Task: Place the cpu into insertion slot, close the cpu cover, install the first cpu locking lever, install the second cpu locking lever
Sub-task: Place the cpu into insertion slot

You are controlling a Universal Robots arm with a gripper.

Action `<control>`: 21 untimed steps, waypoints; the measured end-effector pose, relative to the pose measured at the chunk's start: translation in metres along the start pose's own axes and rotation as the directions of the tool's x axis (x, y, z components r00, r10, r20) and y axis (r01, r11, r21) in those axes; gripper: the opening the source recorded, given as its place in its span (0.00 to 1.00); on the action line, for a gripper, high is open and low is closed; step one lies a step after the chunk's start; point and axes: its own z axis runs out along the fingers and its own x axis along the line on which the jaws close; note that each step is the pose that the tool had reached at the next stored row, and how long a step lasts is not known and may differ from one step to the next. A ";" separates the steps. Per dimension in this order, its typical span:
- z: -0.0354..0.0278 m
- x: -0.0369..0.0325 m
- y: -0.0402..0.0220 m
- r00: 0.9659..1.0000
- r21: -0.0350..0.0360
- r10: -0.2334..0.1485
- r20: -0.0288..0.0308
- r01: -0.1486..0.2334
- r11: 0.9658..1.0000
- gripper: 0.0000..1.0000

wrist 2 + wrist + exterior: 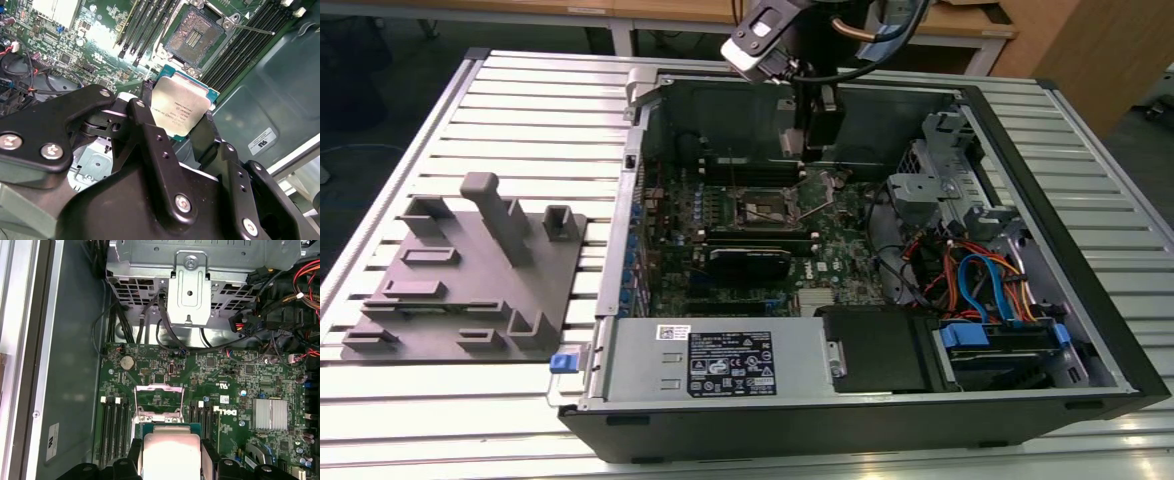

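table: pale slatted metal worktop (520, 120), carrying the open case near its middle
case: black tower computer case (854, 425) lying on its side, side panel off
board: green motherboard (225, 375) flat on the case floor
claw: black two-finger gripper (176, 116) clenched on the cpu's edges; in the exterior view it hangs inside the case, close to the far wall
cover: thin square silvery metal frame cpu cover (158, 387) swung up off the socket, board visible through its window
slot: small square dark insertion slot (194, 36) with silvery rim, bare and unoccupied, set between the long black memory slots
cpu: flat square cpu (181, 106) with dull silvery top, held between the fingers (145, 107), in the air just short of the slot and not touching the board
lever: thin silvery locking lever (252, 31) angled away from the slot corner, looks unlatched; can't pick out the other one
done: none of the four steps; chip is only in the grasp and brought near
left: seating the chip, closing the cover, both levers
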 end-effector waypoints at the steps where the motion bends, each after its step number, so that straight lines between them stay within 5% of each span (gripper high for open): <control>1: 0.0004 0.0000 0.0000 1.000 0.000 0.000 0.000 0.000 1.000 0.55; 21: 0.0109 -0.0002 -0.0010 1.000 0.000 0.000 0.000 0.000 1.000 0.55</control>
